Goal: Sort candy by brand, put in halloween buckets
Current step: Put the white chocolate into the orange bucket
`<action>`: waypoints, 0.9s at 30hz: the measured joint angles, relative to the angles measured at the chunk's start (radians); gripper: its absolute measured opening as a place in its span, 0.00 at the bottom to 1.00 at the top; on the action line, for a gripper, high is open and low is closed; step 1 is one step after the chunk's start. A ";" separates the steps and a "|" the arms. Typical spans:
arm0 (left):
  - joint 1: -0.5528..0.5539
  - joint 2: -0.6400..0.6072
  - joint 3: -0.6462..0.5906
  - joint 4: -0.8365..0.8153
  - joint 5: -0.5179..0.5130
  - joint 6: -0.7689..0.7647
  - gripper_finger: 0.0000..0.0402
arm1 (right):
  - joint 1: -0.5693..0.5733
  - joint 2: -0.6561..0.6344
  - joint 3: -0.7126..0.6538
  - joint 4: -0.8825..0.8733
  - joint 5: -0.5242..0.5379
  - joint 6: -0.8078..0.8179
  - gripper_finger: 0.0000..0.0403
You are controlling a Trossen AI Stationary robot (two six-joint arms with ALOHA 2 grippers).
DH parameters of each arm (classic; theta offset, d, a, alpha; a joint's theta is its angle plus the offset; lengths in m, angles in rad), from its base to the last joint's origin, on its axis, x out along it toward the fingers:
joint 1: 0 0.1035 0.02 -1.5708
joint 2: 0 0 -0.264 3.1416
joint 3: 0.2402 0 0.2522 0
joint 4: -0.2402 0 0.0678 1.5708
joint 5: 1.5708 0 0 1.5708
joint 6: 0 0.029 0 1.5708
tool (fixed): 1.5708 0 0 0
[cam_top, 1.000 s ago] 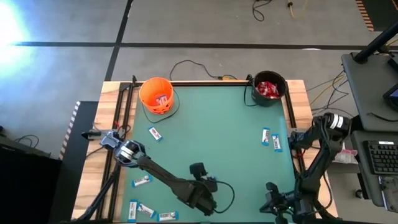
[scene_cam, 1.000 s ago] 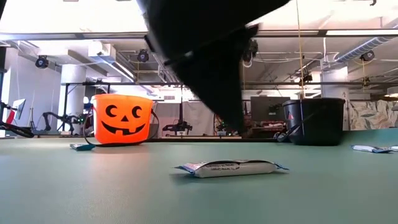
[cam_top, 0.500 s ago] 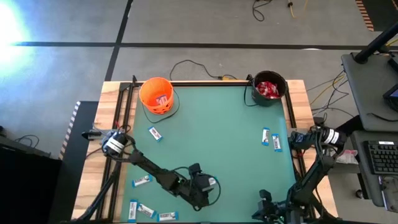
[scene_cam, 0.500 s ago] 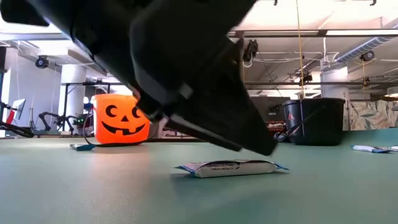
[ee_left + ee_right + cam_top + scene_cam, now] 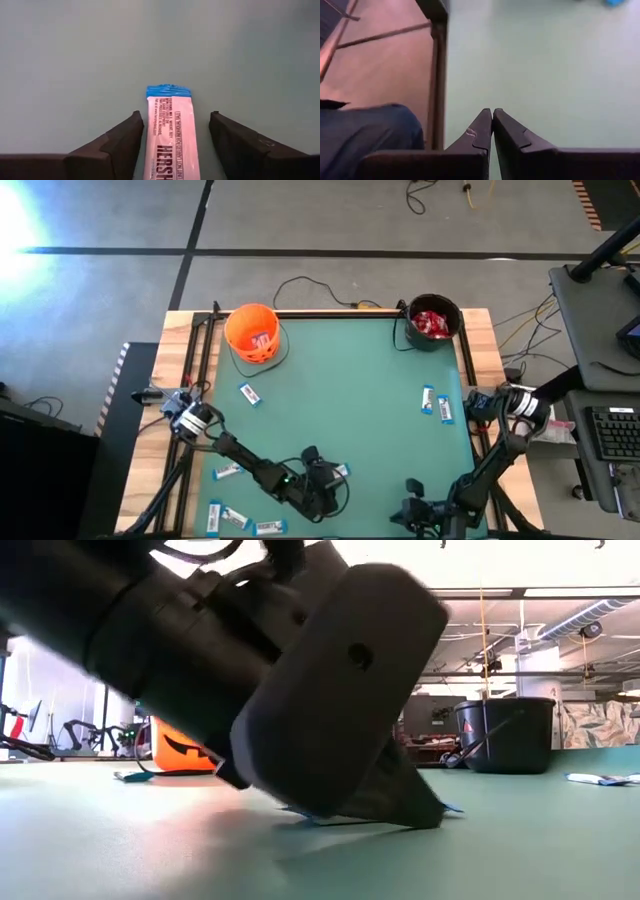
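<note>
Blue-and-white wrapper: the candy bar point(image 5: 170, 135) lies flat on the green bench point(image 5: 350, 400), low centre of the overhead frame. The left hand point(image 5: 172, 145) has dropped right over it since a second ago, fingers point(image 5: 122, 142) spread either side, not yet pinching. Pickup looks imminent. The right hand point(image 5: 492, 131) waits clenched and empty, lower right.

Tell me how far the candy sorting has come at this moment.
Done: red packets lie in the black bucket, and a bar shows in the orange bucket.
In hand: the left end effector is open around one bar on the mat, not gripping it.
Left: other bars lie on the mat. The right end effector waits shut at the near right edge.
</note>
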 joint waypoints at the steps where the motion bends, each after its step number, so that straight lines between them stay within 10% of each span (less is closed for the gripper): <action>1: -0.005 0.006 -0.012 0.017 -0.020 0.002 0.51 | -0.001 -0.013 0.000 0.000 0.007 -0.021 0.02; 9: -0.012 0.079 -0.086 0.301 -0.068 0.076 0.29 | -0.002 -0.166 0.002 -0.006 0.051 -0.194 0.02; 19: 0.015 -0.052 -0.102 0.150 0.030 0.129 0.22 | -0.145 -0.461 -0.074 -0.430 0.182 -0.127 0.02; 27: 0.120 -0.453 -0.160 -0.213 0.006 0.201 0.22 | -0.522 -0.615 -0.331 -0.038 -0.264 -0.596 0.02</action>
